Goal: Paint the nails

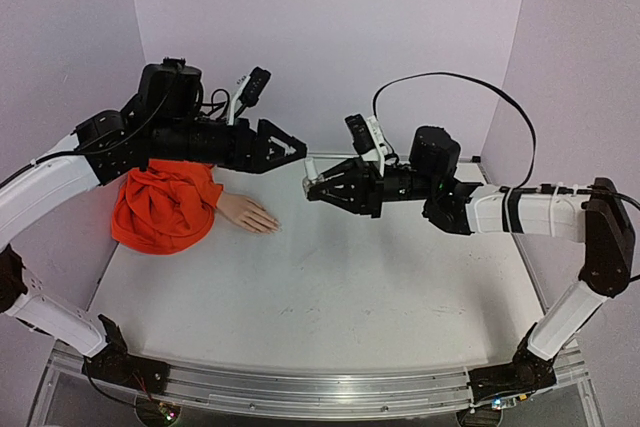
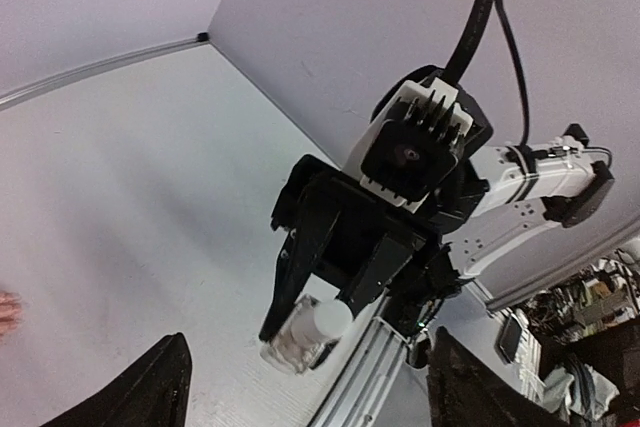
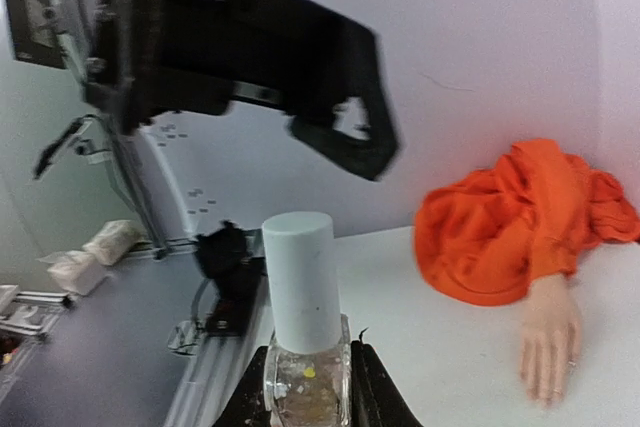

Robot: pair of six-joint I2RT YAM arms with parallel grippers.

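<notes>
Nails (image 3: pixel 548 387): at the tips of the pale hand (image 1: pixel 250 215), flat on the bench (image 1: pixel 330 297) beside the orange sleeve (image 1: pixel 165 209), well apart from both tools and too small to judge. Best to bring the left tool (image 1: pixel 295 150), spread wide and empty, squarely round the white cap (image 3: pixel 300 277), then close and twist while the right tool (image 1: pixel 318 190), clamped on the bottle (image 3: pixel 305 387), holds level. From the right wrist, cap plainly on; from the top, only the gap between tools.

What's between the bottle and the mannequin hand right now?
Nothing: in the top view only bare table separates the bottle, held in the right gripper, from the hand.
</notes>
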